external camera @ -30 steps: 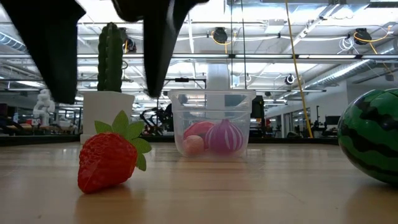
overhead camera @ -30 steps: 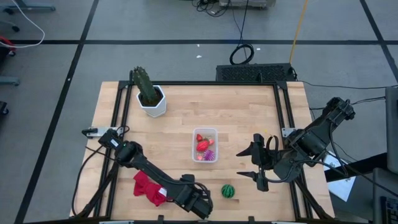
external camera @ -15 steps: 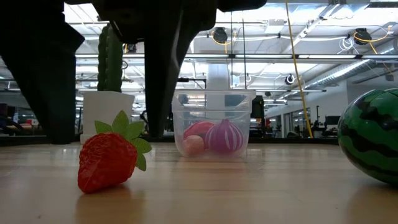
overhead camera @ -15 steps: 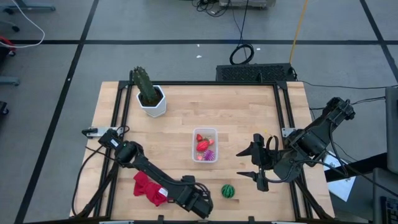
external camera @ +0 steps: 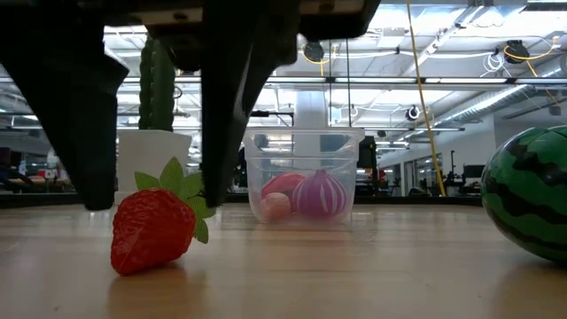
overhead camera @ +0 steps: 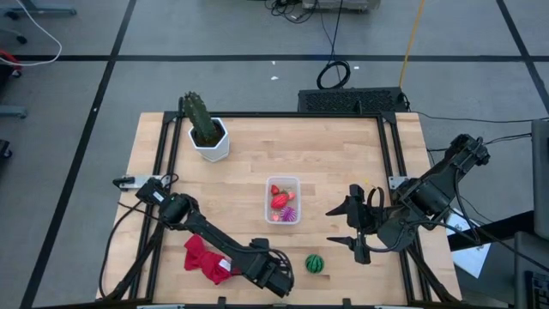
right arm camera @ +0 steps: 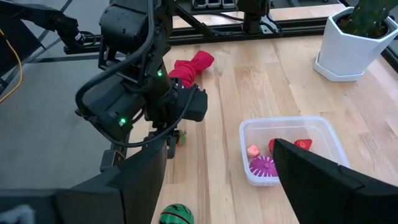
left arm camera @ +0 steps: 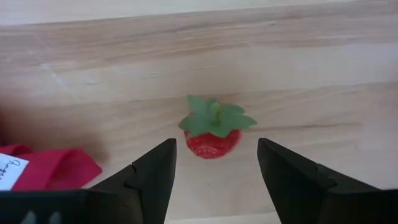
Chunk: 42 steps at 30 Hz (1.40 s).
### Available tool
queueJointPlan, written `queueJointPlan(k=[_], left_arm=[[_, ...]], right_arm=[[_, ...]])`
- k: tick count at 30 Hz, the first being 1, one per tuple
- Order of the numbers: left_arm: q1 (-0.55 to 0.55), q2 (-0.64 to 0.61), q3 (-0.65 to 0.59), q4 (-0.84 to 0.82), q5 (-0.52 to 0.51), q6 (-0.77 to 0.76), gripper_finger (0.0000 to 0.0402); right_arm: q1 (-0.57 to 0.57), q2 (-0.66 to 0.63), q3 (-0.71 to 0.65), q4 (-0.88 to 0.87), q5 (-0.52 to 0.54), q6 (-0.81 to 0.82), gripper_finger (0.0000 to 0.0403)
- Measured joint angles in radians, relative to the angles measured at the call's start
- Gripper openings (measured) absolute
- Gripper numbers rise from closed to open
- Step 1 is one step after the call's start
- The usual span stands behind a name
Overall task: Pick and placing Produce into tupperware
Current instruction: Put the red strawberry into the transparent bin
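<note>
The left gripper [left arm camera: 214, 165] hangs low over the strawberry [left arm camera: 213, 128] at the 6 o'clock edge of the worktop [overhead camera: 343, 163], jaws spread to either side of the fruit and not touching it. The strawberry lies on the wood just beside the red cloth [overhead camera: 204, 258], well short of the tub [overhead camera: 283, 199] at the centre, which already holds a purple ball and small red pieces. The little fruit looks light, hard and smooth, likely to skid or roll if nudged from one side. The best hold seems to be across the red body below the green leaf cap, both jaws closing evenly. The watermelon ball [overhead camera: 315, 263] sits near 5 o'clock, round and prone to rolling. The right gripper [overhead camera: 356, 227] waits at 4 o'clock, jaws spread and empty.
</note>
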Motion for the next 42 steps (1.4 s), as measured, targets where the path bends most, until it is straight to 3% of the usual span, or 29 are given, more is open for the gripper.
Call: queueJointPlan(k=[31,42], left_arm=[[0.005,0.0,-0.011,0.011,0.013,0.011,0.0229],[0.005,0.0,-0.011,0.017,-0.004,0.026,0.0148]], right_arm=[[0.0,0.0,0.0,0.0,0.0,-0.004,0.0286],[0.0,0.0,0.0,0.0,0.0,-0.007,0.0286]])
